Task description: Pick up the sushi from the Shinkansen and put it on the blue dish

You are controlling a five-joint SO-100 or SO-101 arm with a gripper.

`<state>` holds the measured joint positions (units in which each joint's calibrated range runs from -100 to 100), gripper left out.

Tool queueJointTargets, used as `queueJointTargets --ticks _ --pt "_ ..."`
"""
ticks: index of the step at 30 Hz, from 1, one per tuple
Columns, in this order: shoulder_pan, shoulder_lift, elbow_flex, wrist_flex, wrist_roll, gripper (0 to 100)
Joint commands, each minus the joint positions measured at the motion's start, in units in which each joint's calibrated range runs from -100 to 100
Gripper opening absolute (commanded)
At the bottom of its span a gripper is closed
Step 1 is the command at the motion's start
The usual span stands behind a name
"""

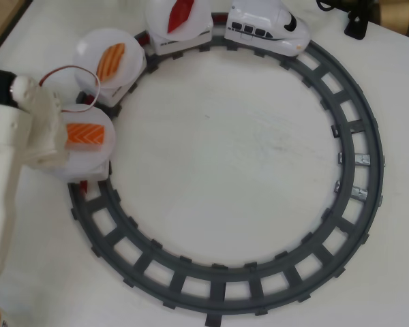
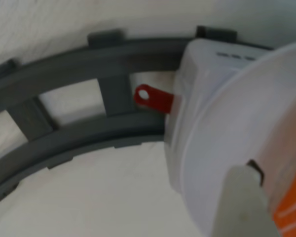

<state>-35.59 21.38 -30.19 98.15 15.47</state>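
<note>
The white Shinkansen (image 1: 266,27) stands at the top of the grey ring track (image 1: 354,136), pulling three cars topped with round white plates. The last plate (image 1: 88,160) carries the bright-orange sushi (image 1: 86,134) with white chevrons. My gripper (image 1: 63,136) hangs over that plate at the sushi's left end; I cannot tell whether it grips it. In the wrist view one pale finger (image 2: 244,207) stands on the plate (image 2: 237,123) right beside the sushi's edge (image 2: 292,210). The blue dish is out of view.
The middle car holds a paler orange piece (image 1: 110,60) and the first car a dark red piece (image 1: 180,15). A red coupling hook (image 2: 150,97) sticks out behind the last car over the track (image 2: 64,64). A black object (image 1: 358,20) stands at the top right.
</note>
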Motion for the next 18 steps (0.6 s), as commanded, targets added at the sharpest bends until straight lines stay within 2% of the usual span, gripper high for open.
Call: queueJointTargets --ticks 1,7,15,17,18 --pt "0.4 3.5 -8.8 1.0 -0.7 25" --pt "0.4 10.6 -20.5 1.0 -1.3 25" --pt "2.3 18.6 -26.7 0.9 -1.4 24" --pt "3.0 20.5 -29.0 0.7 -1.5 21" --pt "3.6 21.3 -30.3 0.7 -2.2 15"
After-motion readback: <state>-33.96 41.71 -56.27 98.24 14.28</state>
